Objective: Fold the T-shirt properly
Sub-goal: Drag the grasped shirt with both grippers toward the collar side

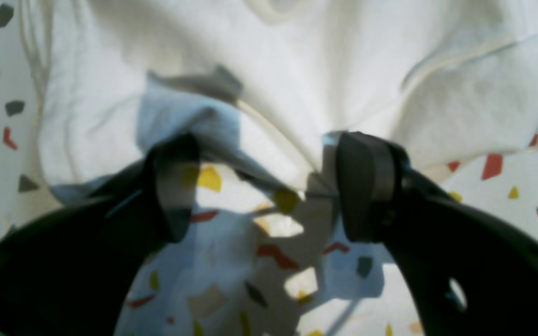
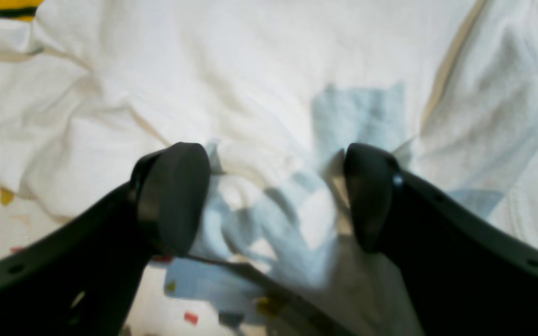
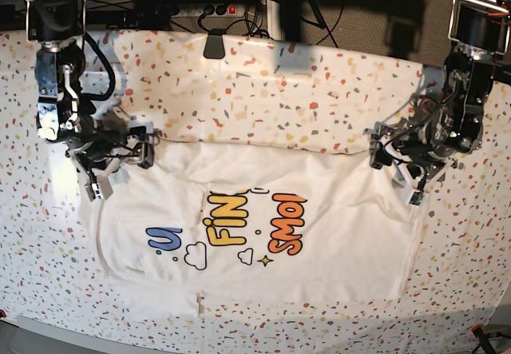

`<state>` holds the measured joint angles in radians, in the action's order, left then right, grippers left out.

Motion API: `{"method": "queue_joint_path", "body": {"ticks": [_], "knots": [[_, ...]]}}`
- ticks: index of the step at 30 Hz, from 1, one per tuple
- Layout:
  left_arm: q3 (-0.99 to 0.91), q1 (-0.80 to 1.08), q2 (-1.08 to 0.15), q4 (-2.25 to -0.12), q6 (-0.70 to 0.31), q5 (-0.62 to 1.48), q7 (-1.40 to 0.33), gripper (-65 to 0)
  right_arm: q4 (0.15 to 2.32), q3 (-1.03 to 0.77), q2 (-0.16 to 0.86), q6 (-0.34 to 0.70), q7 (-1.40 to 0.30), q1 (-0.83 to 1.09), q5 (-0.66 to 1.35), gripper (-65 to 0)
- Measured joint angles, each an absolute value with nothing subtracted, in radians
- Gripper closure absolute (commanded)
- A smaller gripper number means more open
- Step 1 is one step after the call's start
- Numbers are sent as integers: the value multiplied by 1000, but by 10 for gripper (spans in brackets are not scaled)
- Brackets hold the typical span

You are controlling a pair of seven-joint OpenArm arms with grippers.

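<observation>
Two grippers flank the T-shirt [image 3: 255, 234], its long axis running 3 to 9 o'clock. Left gripper [image 3: 397, 156] and right gripper [image 3: 120, 153], equally near, gape wide over the far corners, clamping nothing.

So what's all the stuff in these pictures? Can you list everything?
T-shirt: one, white with blue, yellow and orange letters, spread print-up across the middle of the table, with a strip along its far side folded over part of the print.
Table cover: one, white with coloured speckles, under the shirt.
Black clip: one, at the table's far edge.
Power strip: one, dark with a red switch, behind the table among cables.
Left gripper: one, black, open, at the shirt's top corner on the base view's right.
Right gripper: one, black, open, at the shirt's top corner on the base view's left.
</observation>
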<state>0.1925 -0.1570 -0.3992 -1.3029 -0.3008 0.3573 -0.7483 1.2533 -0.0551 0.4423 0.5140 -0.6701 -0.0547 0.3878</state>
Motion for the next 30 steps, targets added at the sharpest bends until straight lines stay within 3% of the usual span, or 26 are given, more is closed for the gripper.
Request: {"method": "queue_joint_path", "body": {"ticks": [13,23,30], "knots": [[196,57,-437,-1620,-220,254,-813,-446,1440,-66,443,512,-699,114,369,-470],[197,133,-513,-1681,-164,255,-820,-446,1516,-122,443,519,-636,261,399,-470],[197,178,-513,-1716,-163,255,-837,-446,1618,-234,440,530,-689,395,397,-470]]}}
